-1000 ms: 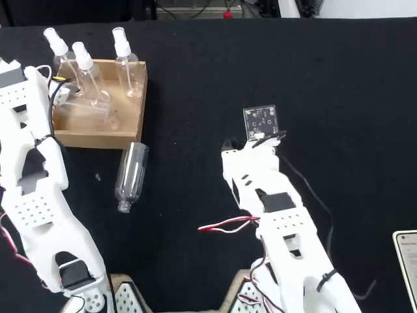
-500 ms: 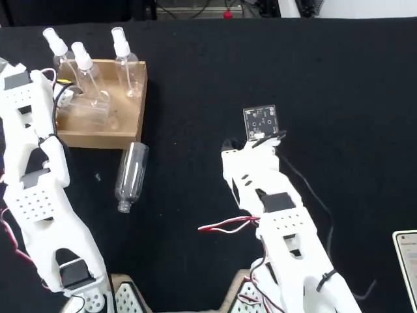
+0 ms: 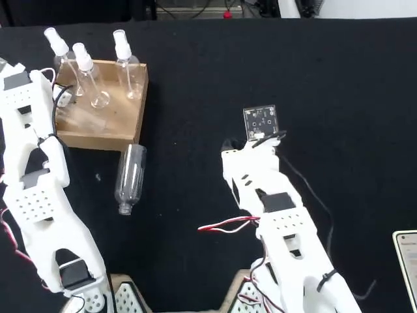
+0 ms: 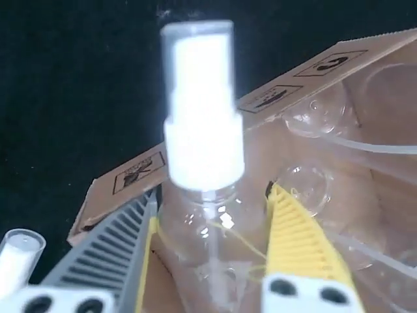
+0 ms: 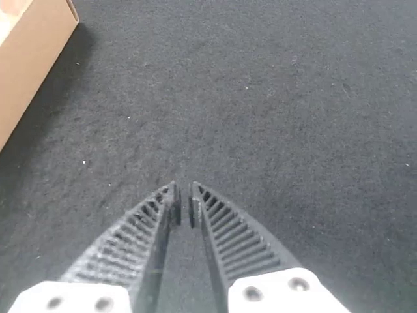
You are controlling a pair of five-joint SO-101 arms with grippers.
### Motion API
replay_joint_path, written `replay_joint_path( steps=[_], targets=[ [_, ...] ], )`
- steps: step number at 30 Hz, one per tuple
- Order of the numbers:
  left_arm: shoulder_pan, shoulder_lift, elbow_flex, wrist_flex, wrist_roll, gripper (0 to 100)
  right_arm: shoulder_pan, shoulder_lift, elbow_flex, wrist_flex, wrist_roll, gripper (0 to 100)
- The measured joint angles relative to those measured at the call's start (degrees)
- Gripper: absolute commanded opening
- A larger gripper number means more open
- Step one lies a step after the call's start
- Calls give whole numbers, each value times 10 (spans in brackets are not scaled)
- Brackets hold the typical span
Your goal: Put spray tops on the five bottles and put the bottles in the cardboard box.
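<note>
1. The left gripper (image 4: 212, 192) is at the left side of the shallow brown cardboard box (image 3: 98, 139). Its jaws are spread to a bottle's width and pressed on the shoulders of a clear plastic bottle with a white spray top (image 4: 203, 163).
2. That bottle (image 3: 88, 117) lies tilted inside the box, with its top toward the gripper (image 3: 62, 96). It is lower in the box than a second ago.
3. Since then the left arm has moved down slightly, and the box's right wall has edged slightly right.
4. Three more clear spray-topped bottles (image 3: 88, 75) stand upright along the far part of the box.
5. A clear topless bottle (image 3: 130, 177) lies on the black cloth table (image 3: 326, 98), just near of the box, about where it lay before.
6. The right gripper (image 5: 182, 199) hangs over bare cloth at mid-table, well right of the box. Its jaws are almost closed and hold nothing, and it has not moved.
</note>
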Motion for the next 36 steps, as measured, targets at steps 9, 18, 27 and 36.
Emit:
replay_joint_path(
  steps=[9,18,27,36],
  targets=[
    [1,1,-52,32,-24,181,0,0,0,0,0,31],
    [1,1,-87,48,-87,181,0,0,0,0,0,31],
    [1,1,-150,53,-226,180,0,0,0,0,0,31],
    [1,1,-171,41,-345,180,0,0,0,0,0,31]
  ],
)
